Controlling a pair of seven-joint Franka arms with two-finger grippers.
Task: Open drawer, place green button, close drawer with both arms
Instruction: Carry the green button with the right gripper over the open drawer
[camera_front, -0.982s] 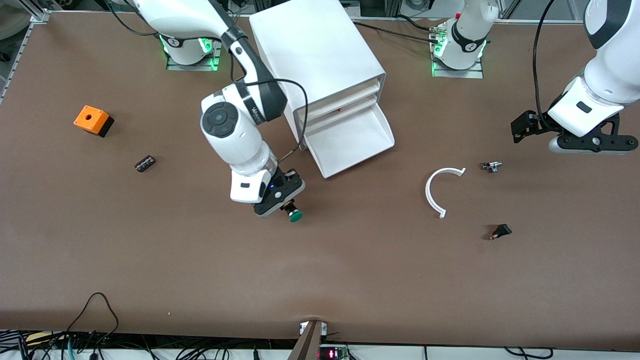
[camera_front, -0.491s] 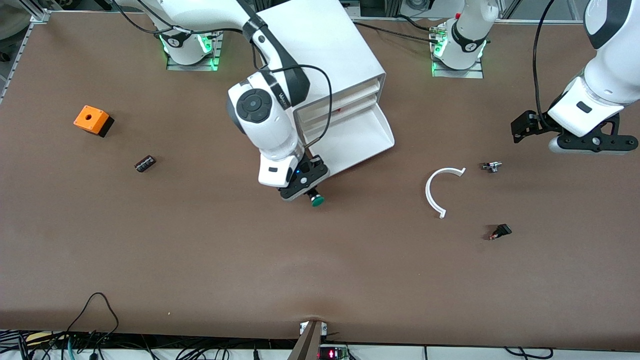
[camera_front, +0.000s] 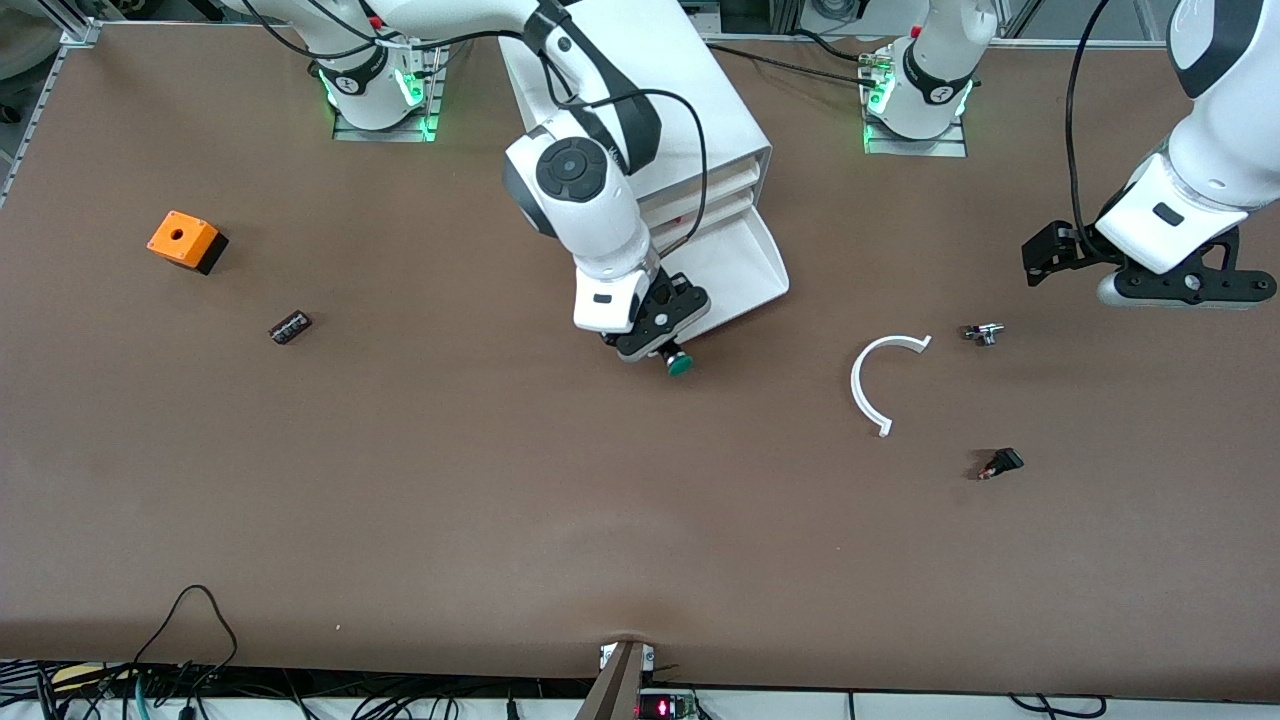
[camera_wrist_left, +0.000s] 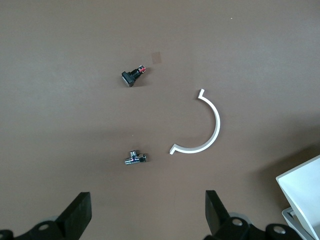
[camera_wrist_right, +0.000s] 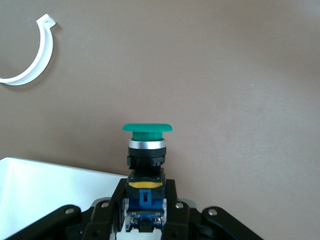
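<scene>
1. The right gripper (camera_front: 668, 349), a black two-finger claw on a large white arm, is clamped on the small push button with its round green cap, black body and blue rear block (camera_front: 679, 365); the right wrist view shows the fingers pinching the blue block with the cap pointing away from the palm (camera_wrist_right: 146, 131)
2. Over the last moments this gripper has carried the button from open table, close to the cabinet, to the front lip of the wide, shallow white plastic drawer (camera_front: 745, 262), the lowest one in the large white box cabinet (camera_front: 640, 90)
3. The drawer stands pulled out, its tray bare where it shows, so the opening step looks done and the placing step is close: the button hangs just beside the lip, not yet over the tray
4. The left gripper (camera_front: 1040, 255) waits in the air toward its own end of the table, well apart from the cabinet, fingers spread wide and holding nothing (camera_wrist_left: 80, 215)
5. Unmoved near the cabinet lies a thin white plastic half-ring (camera_front: 878, 380)
</scene>
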